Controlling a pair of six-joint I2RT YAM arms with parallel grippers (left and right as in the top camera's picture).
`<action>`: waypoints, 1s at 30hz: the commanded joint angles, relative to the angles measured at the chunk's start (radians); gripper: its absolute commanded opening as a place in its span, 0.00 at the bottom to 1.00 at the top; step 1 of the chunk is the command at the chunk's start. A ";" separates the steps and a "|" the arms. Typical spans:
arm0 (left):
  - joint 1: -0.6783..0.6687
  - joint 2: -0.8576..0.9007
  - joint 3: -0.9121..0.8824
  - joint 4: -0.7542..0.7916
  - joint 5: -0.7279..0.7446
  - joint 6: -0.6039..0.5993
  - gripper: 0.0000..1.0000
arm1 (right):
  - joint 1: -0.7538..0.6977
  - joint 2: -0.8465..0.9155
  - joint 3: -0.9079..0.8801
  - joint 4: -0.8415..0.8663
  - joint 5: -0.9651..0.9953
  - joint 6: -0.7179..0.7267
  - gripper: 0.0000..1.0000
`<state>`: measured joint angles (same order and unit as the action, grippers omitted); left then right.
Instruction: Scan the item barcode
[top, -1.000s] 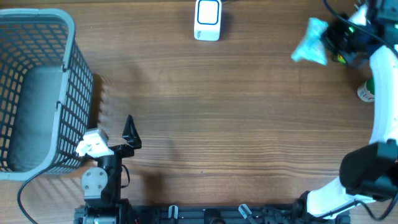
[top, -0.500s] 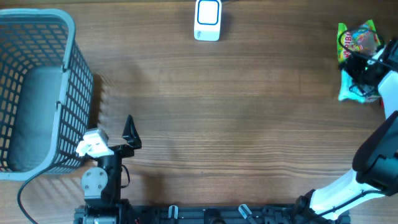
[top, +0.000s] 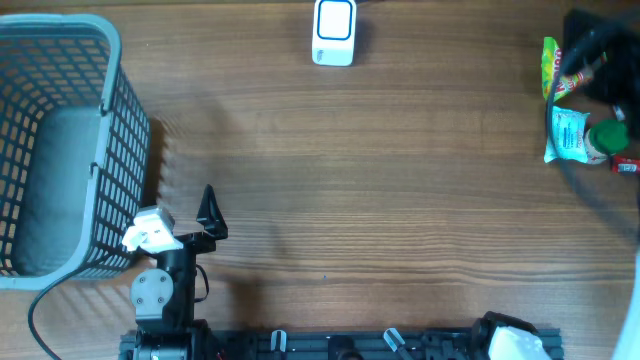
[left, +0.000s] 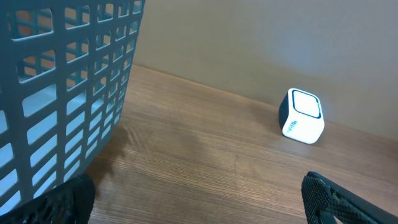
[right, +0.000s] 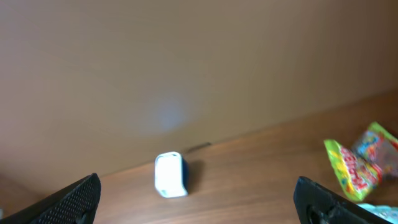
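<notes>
both my grippers are spread wide open with nothing in them. the left gripper (top: 180, 218) is parked at the near left of the wooden table (top: 380, 200), just beside the grey mesh basket (top: 60, 40). in its wrist view the black fingertips (left: 62, 205) only poke in at the bottom corners, with bare table between them.

the right gripper (right: 199, 208) is way over at the far right. from overhead that arm is just a dark blur, but the wrist view shows the fingers well apart and nothing between them.

the items are in a little cluster at the far right edge: a light-blue packet (top: 568, 135) lying flat, a green-capped bottle (top: 606, 138) touching its right side, and a green and yellow candy bag (top: 552, 62) just beyond them. the white barcode scanner (top: 333, 32) sits at the far edge in the middle, well apart from the items.
</notes>
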<state>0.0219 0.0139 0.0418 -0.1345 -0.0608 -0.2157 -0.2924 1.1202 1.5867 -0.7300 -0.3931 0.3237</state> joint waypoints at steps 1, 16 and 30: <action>0.006 -0.006 -0.005 0.001 0.008 0.002 1.00 | 0.006 -0.145 0.004 -0.076 -0.016 0.053 1.00; 0.006 -0.006 -0.005 0.001 0.008 0.002 1.00 | 0.006 -0.376 -0.017 -0.489 0.107 0.044 1.00; 0.006 -0.006 -0.005 0.001 0.008 0.002 1.00 | 0.129 -1.020 -0.594 0.229 0.237 0.107 1.00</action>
<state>0.0219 0.0139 0.0418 -0.1345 -0.0608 -0.2157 -0.1883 0.2108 1.1790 -0.6498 -0.1883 0.4385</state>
